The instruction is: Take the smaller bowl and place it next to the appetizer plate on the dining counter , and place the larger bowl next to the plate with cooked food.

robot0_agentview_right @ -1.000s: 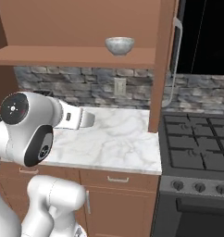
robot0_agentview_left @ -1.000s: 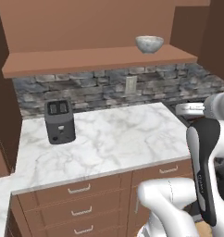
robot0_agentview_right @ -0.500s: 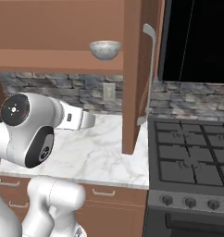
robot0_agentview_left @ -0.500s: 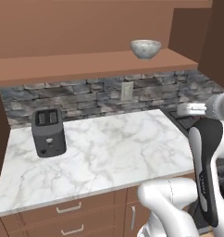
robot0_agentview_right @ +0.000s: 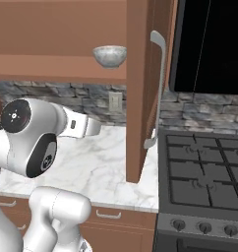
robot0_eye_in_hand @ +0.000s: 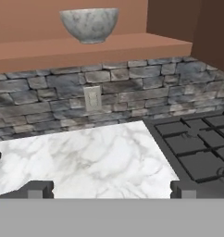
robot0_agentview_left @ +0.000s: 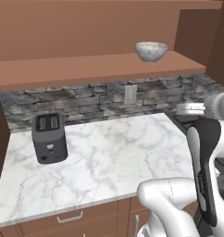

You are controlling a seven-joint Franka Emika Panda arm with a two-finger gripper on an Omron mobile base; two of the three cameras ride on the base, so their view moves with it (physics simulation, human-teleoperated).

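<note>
With jaws wide and empty, a marbled bowl point(robot0_eye_in_hand: 90, 24) at twelve o'clock on the shelf point(robot0_eye_in_hand: 109, 48) risked being knocked off by a misjudged reach.

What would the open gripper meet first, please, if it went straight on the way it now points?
Probably the grey stone backsplash near the white wall outlet; the gripper points over the white marble counter, below the marbled bowl. Depth is unclear.

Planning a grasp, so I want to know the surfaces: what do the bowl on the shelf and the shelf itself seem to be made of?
Bowl: looks like polished stone, grey-white marbled veining, though it might be glazed ceramic. Shelf: plain matte brown, probably wood; no grain shows.
</note>
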